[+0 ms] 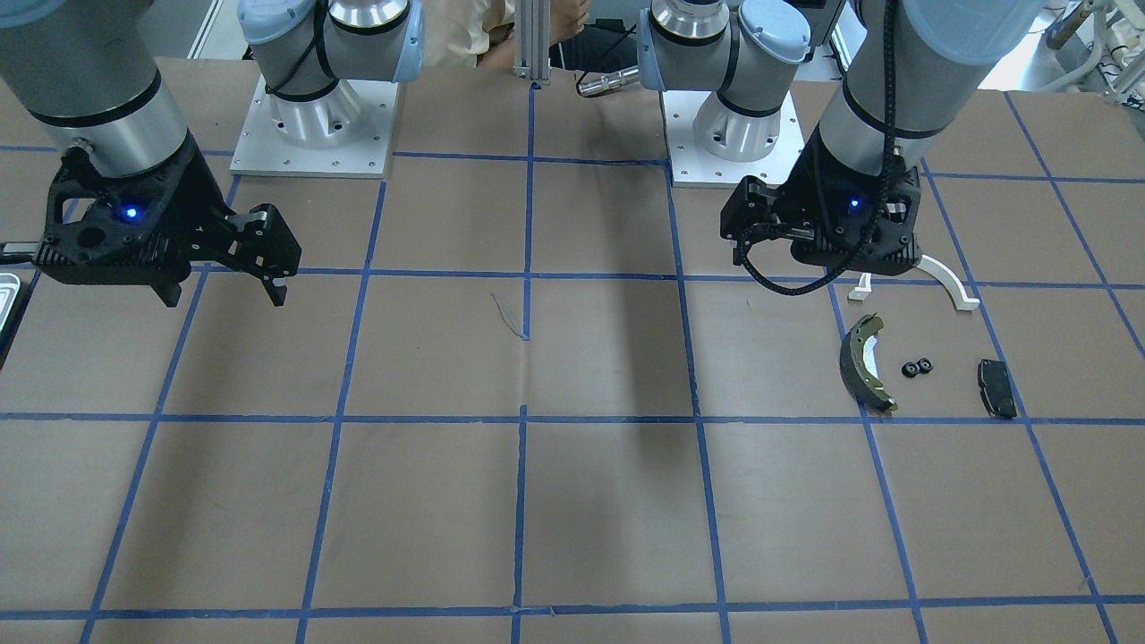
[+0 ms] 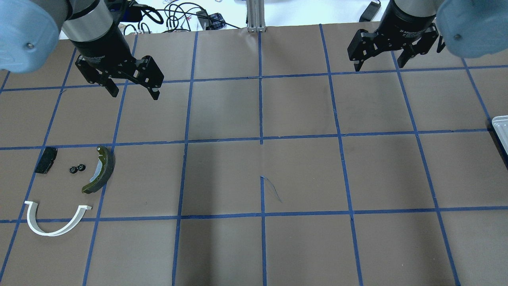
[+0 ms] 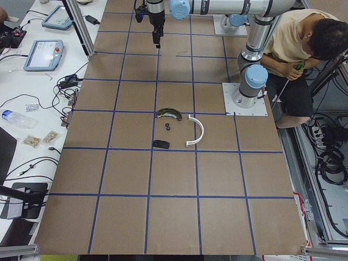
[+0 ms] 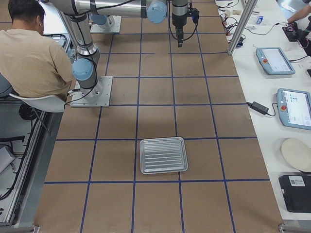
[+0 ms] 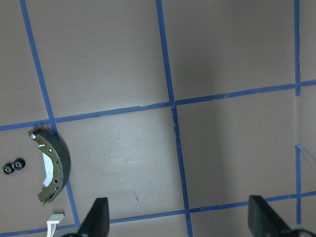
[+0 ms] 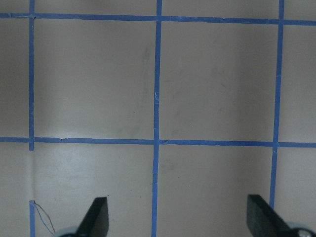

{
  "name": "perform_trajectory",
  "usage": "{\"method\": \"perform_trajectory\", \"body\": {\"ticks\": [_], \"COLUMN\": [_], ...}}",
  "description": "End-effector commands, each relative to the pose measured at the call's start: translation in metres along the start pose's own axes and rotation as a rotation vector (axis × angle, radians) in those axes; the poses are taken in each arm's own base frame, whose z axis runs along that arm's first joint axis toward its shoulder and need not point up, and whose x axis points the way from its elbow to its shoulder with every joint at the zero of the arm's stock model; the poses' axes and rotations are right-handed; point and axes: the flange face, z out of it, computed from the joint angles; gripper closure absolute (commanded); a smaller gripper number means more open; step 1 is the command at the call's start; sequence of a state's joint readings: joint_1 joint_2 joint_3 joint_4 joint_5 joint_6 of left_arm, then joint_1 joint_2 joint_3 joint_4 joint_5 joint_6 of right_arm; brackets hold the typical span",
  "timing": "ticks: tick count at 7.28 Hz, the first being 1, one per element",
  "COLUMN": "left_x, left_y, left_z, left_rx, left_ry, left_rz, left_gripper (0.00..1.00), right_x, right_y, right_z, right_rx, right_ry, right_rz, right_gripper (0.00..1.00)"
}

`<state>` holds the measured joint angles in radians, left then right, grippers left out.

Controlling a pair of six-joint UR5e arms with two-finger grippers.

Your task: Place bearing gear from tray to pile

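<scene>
The bearing gear (image 2: 76,169), two small black toothed rings, lies on the table within the pile, between the black brake pad (image 2: 45,160) and the olive-edged brake shoe (image 2: 101,171). The white plastic arch (image 2: 51,230) lies nearer me. The gear also shows in the front view (image 1: 917,368) and at the left edge of the left wrist view (image 5: 13,167). My left gripper (image 2: 134,94) is open and empty, raised to the right of the pile. My right gripper (image 2: 379,65) is open and empty at the far right. The silvery tray (image 4: 163,155) holds nothing; only its edge (image 2: 501,129) shows overhead.
Brown paper with a blue tape grid covers the table. Both arm bases (image 1: 313,116) stand at my edge. A seated person (image 4: 34,53) is beside the bases. Cables and tablets lie on the side benches (image 3: 43,54).
</scene>
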<state>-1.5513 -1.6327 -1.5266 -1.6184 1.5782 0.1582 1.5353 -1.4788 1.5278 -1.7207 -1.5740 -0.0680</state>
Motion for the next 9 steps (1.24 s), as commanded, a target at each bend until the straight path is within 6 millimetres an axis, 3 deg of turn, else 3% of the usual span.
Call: {"method": "perform_trajectory", "body": {"ticks": [1,2,9], "left_x": [-0.008,-0.019,-0.009], "left_y": [0.024,0.029,0.029], "left_z": [0.000,0.001,0.006], "left_rx": [0.001,-0.013,-0.007], "left_ry": [-0.035,-0.078,-0.019], "left_rz": [-0.013,-0.024,-0.036], "left_gripper": [0.00,0.00,0.00], "right_x": [0.000,-0.001,-0.001], "right_y": [0.000,0.000,0.000], "right_z": [0.000,0.001,-0.001], "right_rx": [-0.001,-0.001,0.002], "right_ry": [0.001,-0.003,-0.003], "right_rz": [0.000,-0.001,-0.001], "right_gripper": [0.00,0.00,0.00]}}
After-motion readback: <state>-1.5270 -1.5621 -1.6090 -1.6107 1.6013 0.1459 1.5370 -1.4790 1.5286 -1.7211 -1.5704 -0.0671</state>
